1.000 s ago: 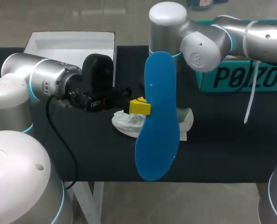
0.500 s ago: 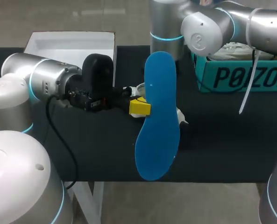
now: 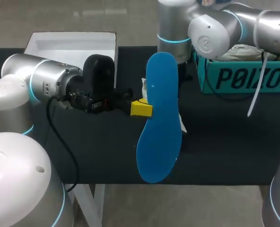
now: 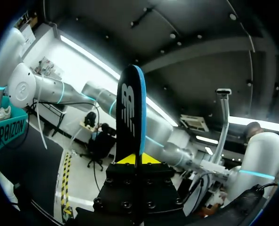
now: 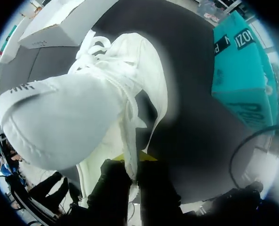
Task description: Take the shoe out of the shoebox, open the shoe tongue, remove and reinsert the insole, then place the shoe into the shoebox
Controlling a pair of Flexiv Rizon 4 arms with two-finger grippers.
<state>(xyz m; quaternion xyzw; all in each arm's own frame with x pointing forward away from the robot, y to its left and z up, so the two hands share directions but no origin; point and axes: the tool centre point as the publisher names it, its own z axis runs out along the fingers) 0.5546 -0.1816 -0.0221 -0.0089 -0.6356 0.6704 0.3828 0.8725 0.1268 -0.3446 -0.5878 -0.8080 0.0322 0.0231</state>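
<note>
My left gripper (image 3: pixel 140 109) is shut on the long blue insole (image 3: pixel 159 118), holding it on end over the table's middle. In the left wrist view the insole (image 4: pixel 130 108) stands edge-on between the yellow tips of that gripper (image 4: pixel 135 160). My right gripper (image 5: pixel 130 162) is shut on the side wall of the white shoe (image 5: pixel 83 108), which hangs above the black table, toe and laces ahead of the fingers. In the head view the shoe (image 3: pixel 144 88) is mostly hidden behind the insole, as is the right gripper. The teal shoebox (image 3: pixel 243 78) stands at the back right.
A white box lid (image 3: pixel 69 45) lies at the back left corner; the right wrist view shows this lid (image 5: pixel 59 23) beyond the shoe. My right arm (image 3: pixel 210 33) crosses above the teal shoebox (image 5: pixel 240 70). The black table (image 3: pixel 224 142) lies bare at the front right.
The right arm has lifted the shoe off the table and drawn it back behind the insole. The left arm and the insole have not moved.
</note>
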